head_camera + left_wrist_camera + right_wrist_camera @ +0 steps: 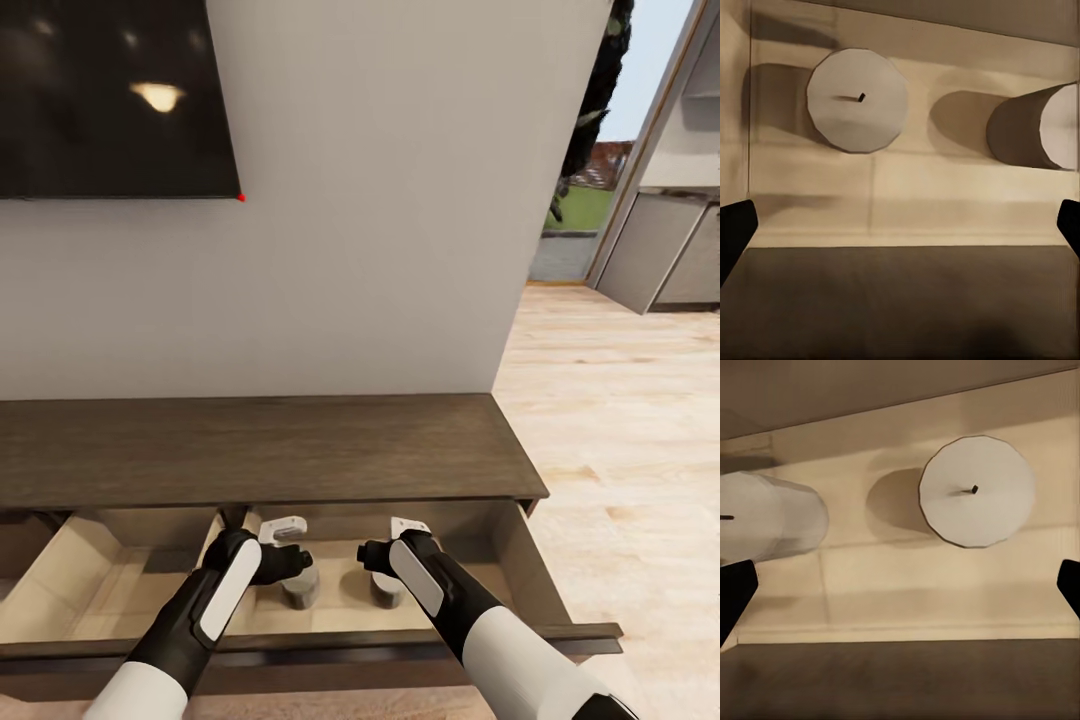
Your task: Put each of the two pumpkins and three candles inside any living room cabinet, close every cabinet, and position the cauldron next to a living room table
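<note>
The cabinet is a long low dark-brown unit against the wall, with its drawer pulled out and pale wood inside. Two short greyish candles stand in the drawer, one under my left gripper and one under my right gripper. From the left wrist camera I look down on a candle top with its wick, and the other candle stands beside it. The right wrist view has one candle ahead and another to the side. Both grippers are open above the drawer floor, holding nothing.
A dark TV screen hangs on the wall above the cabinet. The drawer's dark front panel lies just below my wrists. Light wood floor stretches to the right towards grey kitchen units and a glass door.
</note>
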Controlling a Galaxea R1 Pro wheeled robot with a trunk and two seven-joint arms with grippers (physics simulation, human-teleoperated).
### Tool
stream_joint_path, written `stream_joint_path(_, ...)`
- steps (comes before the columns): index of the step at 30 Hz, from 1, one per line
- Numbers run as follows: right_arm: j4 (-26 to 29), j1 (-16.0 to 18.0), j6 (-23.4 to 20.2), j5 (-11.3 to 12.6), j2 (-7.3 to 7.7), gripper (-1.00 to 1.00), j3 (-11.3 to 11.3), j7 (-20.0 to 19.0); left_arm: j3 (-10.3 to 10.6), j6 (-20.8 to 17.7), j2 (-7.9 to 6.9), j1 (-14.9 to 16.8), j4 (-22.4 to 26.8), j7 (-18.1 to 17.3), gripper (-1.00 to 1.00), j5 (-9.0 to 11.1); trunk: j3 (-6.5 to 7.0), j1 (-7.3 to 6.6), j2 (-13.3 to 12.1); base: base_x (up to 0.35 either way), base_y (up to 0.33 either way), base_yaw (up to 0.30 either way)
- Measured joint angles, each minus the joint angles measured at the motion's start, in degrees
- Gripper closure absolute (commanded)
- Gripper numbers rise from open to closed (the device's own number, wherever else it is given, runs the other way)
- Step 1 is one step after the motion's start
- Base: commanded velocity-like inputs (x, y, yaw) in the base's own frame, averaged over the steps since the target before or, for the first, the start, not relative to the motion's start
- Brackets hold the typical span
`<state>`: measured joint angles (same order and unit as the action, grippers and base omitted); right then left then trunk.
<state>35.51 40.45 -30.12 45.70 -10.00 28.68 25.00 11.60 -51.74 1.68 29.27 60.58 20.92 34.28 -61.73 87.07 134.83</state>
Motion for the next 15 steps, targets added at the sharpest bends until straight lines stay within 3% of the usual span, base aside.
stream_joint_path(15, 0.4, 0.0, 0.0, 0.0, 0.0, -1.0, 0.0, -0.1, -0.6, -2.0, -0.18, 0.0, 2.4, 0.0, -1.0, -0.1, 2.69, -3.29, -6.0, -0.002, 0.0, 0.0)
